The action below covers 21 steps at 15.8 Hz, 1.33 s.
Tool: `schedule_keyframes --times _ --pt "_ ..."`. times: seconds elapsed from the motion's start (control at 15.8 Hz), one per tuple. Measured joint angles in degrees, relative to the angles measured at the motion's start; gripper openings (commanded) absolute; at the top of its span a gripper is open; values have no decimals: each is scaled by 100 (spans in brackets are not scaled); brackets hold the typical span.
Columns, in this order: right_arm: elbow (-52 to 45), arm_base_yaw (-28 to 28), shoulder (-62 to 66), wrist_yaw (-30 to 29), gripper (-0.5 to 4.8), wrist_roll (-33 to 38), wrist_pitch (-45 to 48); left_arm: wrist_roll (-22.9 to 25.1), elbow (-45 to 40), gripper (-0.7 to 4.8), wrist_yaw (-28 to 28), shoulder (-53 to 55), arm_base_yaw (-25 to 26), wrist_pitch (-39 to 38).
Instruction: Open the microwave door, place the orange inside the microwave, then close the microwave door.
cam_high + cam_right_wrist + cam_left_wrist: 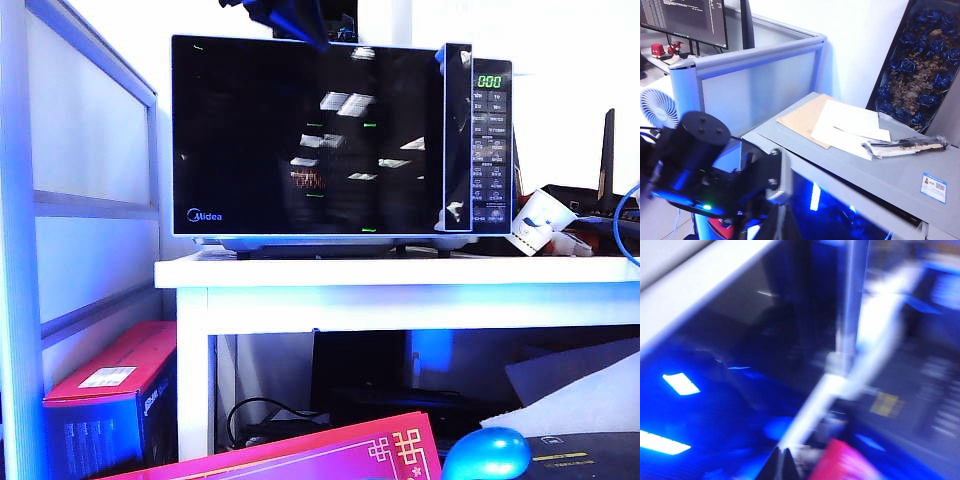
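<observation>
The microwave (pixel 478 215) stands on a white table (pixel 400 272). Its glossy black door (pixel 300 140) lies flush with the front, beside the button panel (pixel 490 150) with its green display. In the blurred left wrist view my left gripper (pixel 782 461) is shut and empty, close in front of the dark door glass (pixel 740 390). My right gripper (pixel 781 226) is shut too, holding nothing, higher than the microwave's grey top (pixel 890 175). A dark arm part (pixel 290 20) shows above the microwave. The orange is out of view.
A paper cup (pixel 542 220) lies on the table right of the microwave. Below are a red box (pixel 110 385), a pink sheet (pixel 330 455) and a glossy blue rounded object (pixel 486 455). Papers (pixel 840 125) rest on the microwave's top. A partition (pixel 755 80) stands to the left.
</observation>
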Motion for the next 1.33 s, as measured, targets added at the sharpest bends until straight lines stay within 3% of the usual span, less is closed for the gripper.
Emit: schedule_keyframes --times 0.25,0.51,0.95,1.33 --pt "0 0 0 0 -2 -2 -2 -20 0 -6 -494 249 -212 682" --pt "0 0 -37 -2 -2 0 2 -22 0 -6 -702 470 -330 885" --pt "-2 -2 -28 2 -2 24 63 -243 -9 -6 -1714 831 -378 2124" --pt "0 -2 -31 0 -2 26 72 -236 -4 -6 -1727 1185 -417 2538"
